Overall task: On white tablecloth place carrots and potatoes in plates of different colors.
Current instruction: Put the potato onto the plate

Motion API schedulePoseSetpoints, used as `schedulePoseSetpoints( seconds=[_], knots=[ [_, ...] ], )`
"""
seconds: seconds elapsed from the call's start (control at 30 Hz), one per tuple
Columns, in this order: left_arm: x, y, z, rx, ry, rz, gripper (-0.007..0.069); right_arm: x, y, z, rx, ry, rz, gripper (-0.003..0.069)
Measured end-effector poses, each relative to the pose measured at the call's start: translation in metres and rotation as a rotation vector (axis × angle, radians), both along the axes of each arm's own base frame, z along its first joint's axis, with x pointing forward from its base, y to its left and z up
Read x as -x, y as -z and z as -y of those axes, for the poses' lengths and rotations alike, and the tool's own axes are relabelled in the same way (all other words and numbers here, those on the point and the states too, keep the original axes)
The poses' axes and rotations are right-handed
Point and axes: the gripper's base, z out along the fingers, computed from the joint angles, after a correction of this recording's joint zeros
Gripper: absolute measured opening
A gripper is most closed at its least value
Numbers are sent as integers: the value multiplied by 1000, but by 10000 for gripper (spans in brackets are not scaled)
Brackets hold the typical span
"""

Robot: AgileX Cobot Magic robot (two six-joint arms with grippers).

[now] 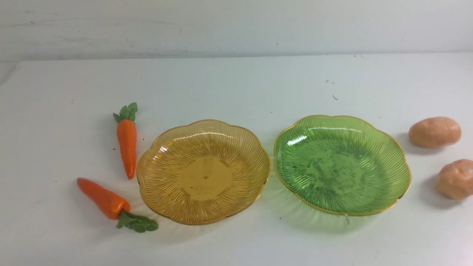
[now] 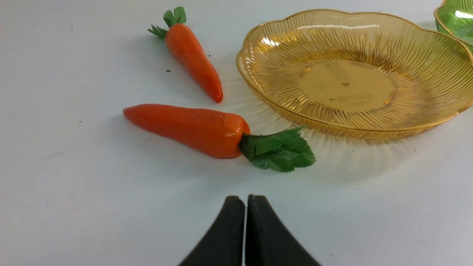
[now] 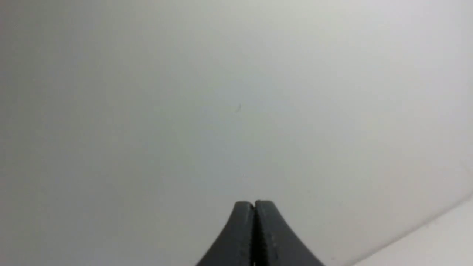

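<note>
Front view is showing two glossy orange carrots (image 1: 126,144) lying at left on the white surface (image 1: 236,85) beside the amber ribbed plastic plate (image 1: 159,164), and two tan oval potatoes (image 1: 434,132) at right beside the green plate (image 1: 388,155), likely staged one kind per arm. My left tool (image 2: 245,201) and right tool (image 3: 254,205) are sitting pressed together, empty.

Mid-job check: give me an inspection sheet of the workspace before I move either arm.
Surface: plain white tablecloth, smooth, a few small dark specks.
Job's things: two glossy orange toy carrots lie on the cloth left of the ribbed translucent amber plate; two tan oval toy potatoes lie right of the ribbed translucent green plate; both plates empty.
Clutter: nothing seen.
Grippers: left gripper shut, empty, facing the carrots; right gripper shut, empty, facing the pale wall.
Cables: nothing seen.
Surroundings: pale scuffed wall behind the cloth.
</note>
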Motion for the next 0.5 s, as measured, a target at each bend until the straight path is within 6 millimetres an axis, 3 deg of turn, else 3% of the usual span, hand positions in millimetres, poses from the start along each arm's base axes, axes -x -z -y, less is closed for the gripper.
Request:
schedulePoseSetpoints(
  seconds=[0.07, 0.13, 0.17, 0.23, 0.3, 0.37, 0.47, 0.5],
  knots=[
    [0, 0, 0, 0, 0, 0, -3, -2, -27, -1, 169, 34, -151, -14],
    [0, 0, 0, 0, 0, 0, -3, -11, -32, 0, 250, 35, -402, -14],
    [0, 0, 0, 0, 0, 0, -3, -19, -30, 0, 276, 31, -521, -14],
    [0, 0, 0, 0, 0, 0, -3, -35, -17, 1, 335, 9, -935, -14],
    [0, 0, 0, 0, 0, 0, -3, -50, -3, 2, 371, 1, -1183, -12],
    [0, 0, 0, 0, 0, 0, -3, -68, 9, 2, 399, -7, -1328, -12],
    [0, 0, 0, 0, 0, 0, -3, -89, 20, 1, 424, -16, -1400, -12],
    [0, 0, 0, 0, 0, 0, -3, -109, 27, -1, 436, -21, -1387, -12]
  ],
)
